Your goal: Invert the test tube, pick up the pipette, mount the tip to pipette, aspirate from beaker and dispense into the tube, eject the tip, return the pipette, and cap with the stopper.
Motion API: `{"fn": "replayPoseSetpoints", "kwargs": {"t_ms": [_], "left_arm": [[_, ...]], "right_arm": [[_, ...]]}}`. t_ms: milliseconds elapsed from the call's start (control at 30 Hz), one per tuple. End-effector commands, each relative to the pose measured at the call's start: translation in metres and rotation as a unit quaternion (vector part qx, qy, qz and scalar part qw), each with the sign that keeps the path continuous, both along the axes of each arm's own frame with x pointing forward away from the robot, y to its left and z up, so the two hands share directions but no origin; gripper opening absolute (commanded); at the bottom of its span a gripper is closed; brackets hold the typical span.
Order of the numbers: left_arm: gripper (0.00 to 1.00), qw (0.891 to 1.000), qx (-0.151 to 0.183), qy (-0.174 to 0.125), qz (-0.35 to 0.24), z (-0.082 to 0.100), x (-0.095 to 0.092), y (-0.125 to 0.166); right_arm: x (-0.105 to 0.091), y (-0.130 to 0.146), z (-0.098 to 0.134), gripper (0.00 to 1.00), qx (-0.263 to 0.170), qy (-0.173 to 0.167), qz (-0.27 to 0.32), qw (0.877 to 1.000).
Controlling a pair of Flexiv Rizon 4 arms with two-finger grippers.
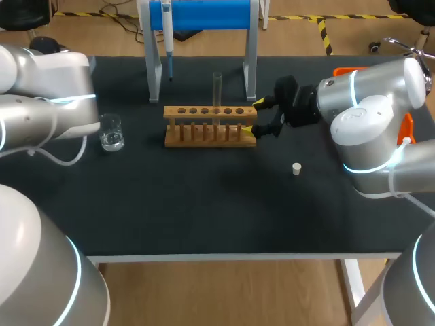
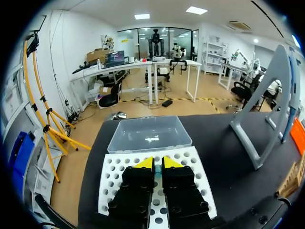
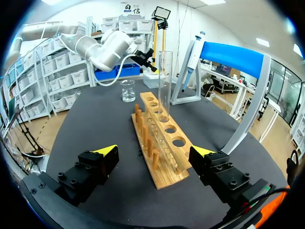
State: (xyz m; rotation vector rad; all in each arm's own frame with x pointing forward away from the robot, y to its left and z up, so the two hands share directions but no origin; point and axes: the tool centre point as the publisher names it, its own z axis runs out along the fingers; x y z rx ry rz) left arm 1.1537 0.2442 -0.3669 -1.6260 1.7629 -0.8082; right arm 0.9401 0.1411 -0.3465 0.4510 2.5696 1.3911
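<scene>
Your right gripper (image 1: 258, 116) is spread wide at the right end of the wooden rack (image 1: 211, 126), one yellow tip on its far side and one on its near side. From the right wrist view, neither finger touches the wood. The rack sits mid-bench, toward the far edge. The test tube (image 1: 217, 90) stands upright in one of its holes, a little right of the rack's middle.

The pipette (image 1: 167, 41) hangs on the blue-topped stand (image 1: 251, 64) at the far edge, behind the rack's left end. The beaker (image 1: 111, 133), with clear liquid in it, stands toward the bench's (image 1: 204, 204) left edge, close by your left arm. The stopper (image 1: 296, 168) lies alone right of the middle, on the near side of the rack and well apart from it.

Your left gripper (image 2: 157, 164) hangs over the white tip rack (image 2: 193, 162) with its fingers drawn narrow, almost together. A clear lid (image 2: 147, 134) lies just ahead of the tip rack.
</scene>
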Motion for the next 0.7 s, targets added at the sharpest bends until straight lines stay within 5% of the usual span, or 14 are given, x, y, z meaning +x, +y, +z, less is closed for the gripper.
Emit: {"fn": "replayPoseSetpoints", "kwargs": {"t_ms": [33,700], "left_arm": [[0.0,1.0,0.0,0.002,0.001,-0.002,0.003,0.001],[0.0,1.0,0.021,-0.01,-0.004,0.018,0.0,-0.002]], "right_arm": [[0.0,-0.001,0.0,1.0,0.0,0.0,0.0,1.0],[0.0,-0.001,0.0,1.0,0.0,0.0,0.0,1.0]]}}
